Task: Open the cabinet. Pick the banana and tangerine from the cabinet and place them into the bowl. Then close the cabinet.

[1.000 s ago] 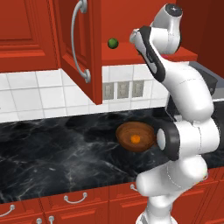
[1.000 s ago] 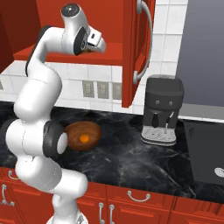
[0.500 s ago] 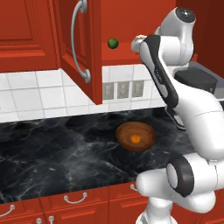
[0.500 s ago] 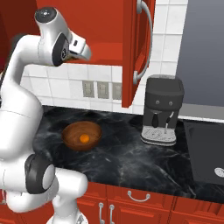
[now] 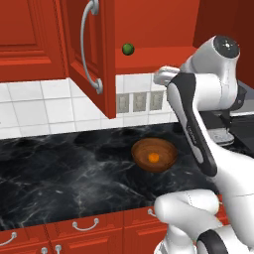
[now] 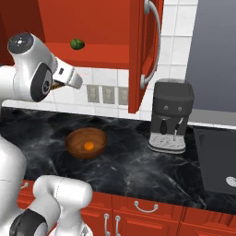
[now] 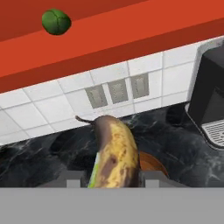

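Note:
My gripper (image 7: 113,176) is shut on the banana (image 7: 113,148), a stubby brown-spotted yellow fruit that sticks out ahead of the fingers. The hand (image 5: 163,75) hangs in front of the open cabinet (image 5: 84,59), below its shelf and above the counter. The wooden bowl (image 5: 141,149) stands on the black counter below and ahead of the hand, with the tangerine (image 5: 154,158) lying in it. In the right base view the hand (image 6: 70,77) is above and left of the bowl (image 6: 73,138) and the tangerine (image 6: 89,146). A sliver of the bowl (image 7: 151,164) shows beside the banana.
A small green ball (image 5: 128,48) lies on the cabinet shelf. Both red doors (image 6: 140,50) stand open, jutting out over the counter. A black coffee machine (image 6: 171,115) stands right of the bowl. Wall sockets (image 7: 118,91) sit in the white tiled backsplash.
The hand has come down and back out of the cabinet with the banana, away from the shelf. The bowl, tangerine and green ball have not moved.

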